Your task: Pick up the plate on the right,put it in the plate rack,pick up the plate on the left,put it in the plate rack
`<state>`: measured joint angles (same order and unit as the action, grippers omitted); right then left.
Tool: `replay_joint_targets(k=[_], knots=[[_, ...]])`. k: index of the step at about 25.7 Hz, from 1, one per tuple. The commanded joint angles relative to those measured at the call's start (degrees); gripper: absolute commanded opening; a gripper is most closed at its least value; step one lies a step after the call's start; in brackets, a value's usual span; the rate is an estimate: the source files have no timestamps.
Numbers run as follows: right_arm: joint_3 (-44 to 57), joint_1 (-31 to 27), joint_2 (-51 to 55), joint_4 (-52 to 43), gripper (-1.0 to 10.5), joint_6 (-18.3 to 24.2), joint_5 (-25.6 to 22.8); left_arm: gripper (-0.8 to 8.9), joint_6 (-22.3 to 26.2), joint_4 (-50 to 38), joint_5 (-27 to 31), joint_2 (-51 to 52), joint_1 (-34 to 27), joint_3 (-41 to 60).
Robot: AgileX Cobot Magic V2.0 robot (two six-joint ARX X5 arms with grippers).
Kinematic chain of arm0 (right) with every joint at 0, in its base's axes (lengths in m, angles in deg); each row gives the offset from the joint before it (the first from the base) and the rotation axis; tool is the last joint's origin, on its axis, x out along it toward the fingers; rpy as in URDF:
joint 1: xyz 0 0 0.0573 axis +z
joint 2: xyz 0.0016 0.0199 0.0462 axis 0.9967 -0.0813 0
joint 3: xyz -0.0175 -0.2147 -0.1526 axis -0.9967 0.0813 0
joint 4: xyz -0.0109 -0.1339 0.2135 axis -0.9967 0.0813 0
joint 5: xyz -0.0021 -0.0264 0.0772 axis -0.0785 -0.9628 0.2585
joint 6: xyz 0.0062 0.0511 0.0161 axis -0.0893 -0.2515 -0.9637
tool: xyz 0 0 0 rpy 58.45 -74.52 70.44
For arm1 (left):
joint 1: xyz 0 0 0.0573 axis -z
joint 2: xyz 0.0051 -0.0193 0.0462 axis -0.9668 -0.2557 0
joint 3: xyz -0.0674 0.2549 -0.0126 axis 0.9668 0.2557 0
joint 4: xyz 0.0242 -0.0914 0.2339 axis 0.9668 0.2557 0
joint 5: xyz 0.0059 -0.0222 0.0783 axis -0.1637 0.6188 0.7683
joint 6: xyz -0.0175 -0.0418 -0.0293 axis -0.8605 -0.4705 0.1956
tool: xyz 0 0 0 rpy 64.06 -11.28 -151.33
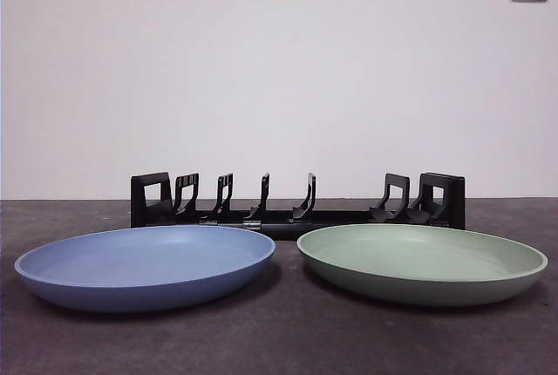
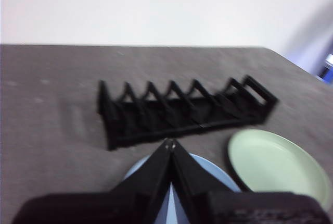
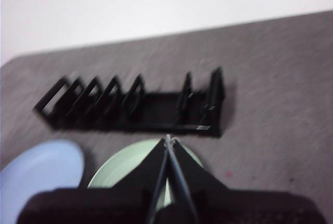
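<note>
Green plate lies beneath clenched right end effector, plate rack beyond

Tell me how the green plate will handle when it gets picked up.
The green plate looks rigid and probably light, likely plastic given its matte finish. Its low sloping rim offers little to pinch, so it may slip. Lying flat on the table, it should slide rather than tip if nudged.

Both end effectors are matte black, tapering wedges.
</note>
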<state>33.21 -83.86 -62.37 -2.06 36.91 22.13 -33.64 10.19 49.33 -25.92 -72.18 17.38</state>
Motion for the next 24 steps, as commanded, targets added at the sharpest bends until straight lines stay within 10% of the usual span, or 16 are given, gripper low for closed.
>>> replay_joint_targets(k=[1,10,21,24], knots=[[-6.0,0.0,-3.4,6.8,-0.1,5.7,2.5,-0.06,2.7,3.4,-3.6,-2.8,-0.2,-3.7],[-16.9,0.0,-10.8,22.9,-0.1,13.8,6.1,-0.06,6.5,12.1,-8.9,-7.6,0.0,-12.7],[-17.4,0.0,-11.4,23.5,0.3,13.7,8.0,0.12,7.0,13.4,-9.8,-8.6,0.1,-14.3],[-17.6,0.0,-11.4,23.1,3.2,13.2,8.0,4.97,7.0,12.4,-12.4,-8.7,0.1,-14.3]])
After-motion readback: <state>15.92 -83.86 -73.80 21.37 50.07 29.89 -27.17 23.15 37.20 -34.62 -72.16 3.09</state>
